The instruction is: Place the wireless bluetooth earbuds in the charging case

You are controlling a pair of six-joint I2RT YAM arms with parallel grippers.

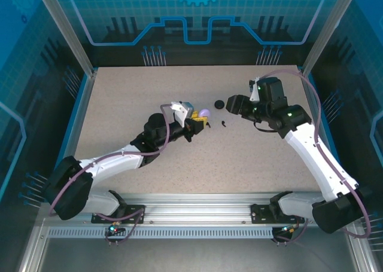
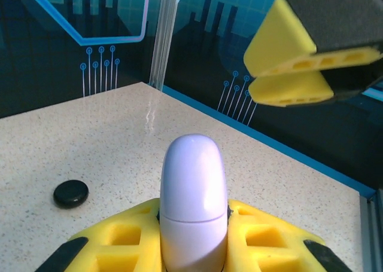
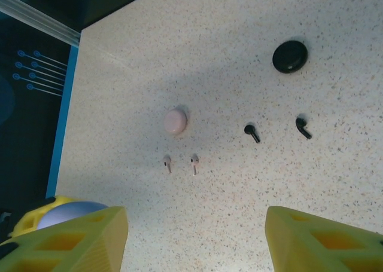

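Observation:
My left gripper (image 2: pixel 192 230) is shut on a lilac charging case (image 2: pixel 192 194), held upright between the yellow fingers with its lid closed. In the top view this case (image 1: pixel 205 113) hangs over the middle of the table. My right gripper (image 3: pixel 196 227) stands open above the table with nothing between its fingers, close to the right of the lilac case (image 3: pixel 63 212). Below it lie two pale pink earbuds (image 3: pixel 167 163) (image 3: pixel 194 163) and two black earbuds (image 3: pixel 252 133) (image 3: pixel 303 128).
A pale pink round case (image 3: pixel 175 121) lies just beyond the pink earbuds. A black round case (image 3: pixel 290 56) (image 1: pixel 219 103) (image 2: pixel 70 193) lies farther back. The table's blue edge (image 3: pixel 60 122) and dark walls bound the speckled tabletop (image 1: pixel 131 98).

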